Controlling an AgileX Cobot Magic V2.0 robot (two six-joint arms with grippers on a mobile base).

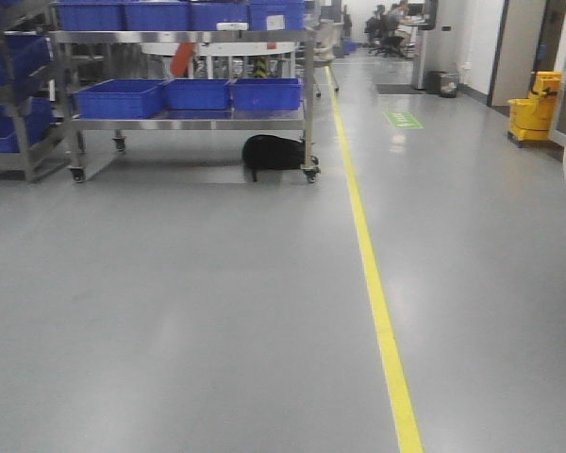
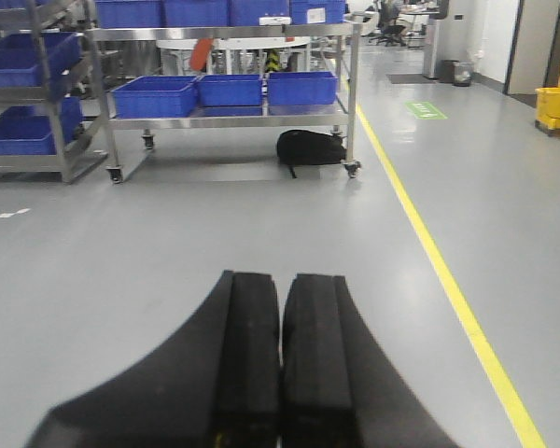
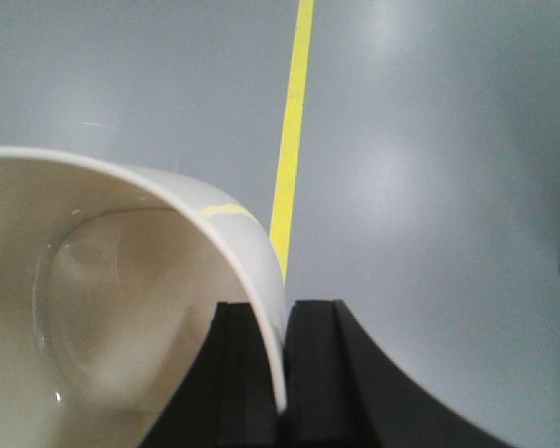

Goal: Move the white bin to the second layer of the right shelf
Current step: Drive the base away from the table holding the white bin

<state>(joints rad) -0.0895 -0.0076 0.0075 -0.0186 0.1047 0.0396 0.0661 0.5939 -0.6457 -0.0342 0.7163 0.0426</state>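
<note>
The right gripper (image 3: 282, 313) pinched just one wall of the bin (image 3: 103, 280), carried above the floor (image 3: 429, 187), while the left gripper (image 2: 282, 280) sat pressed together, empty, so that glossy wall might slip free in transit.

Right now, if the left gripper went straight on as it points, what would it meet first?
Way looks free nearby: only grey floor ahead of the left gripper. Farther on, probably the black bag under the steel cart; depth unclear.
</note>
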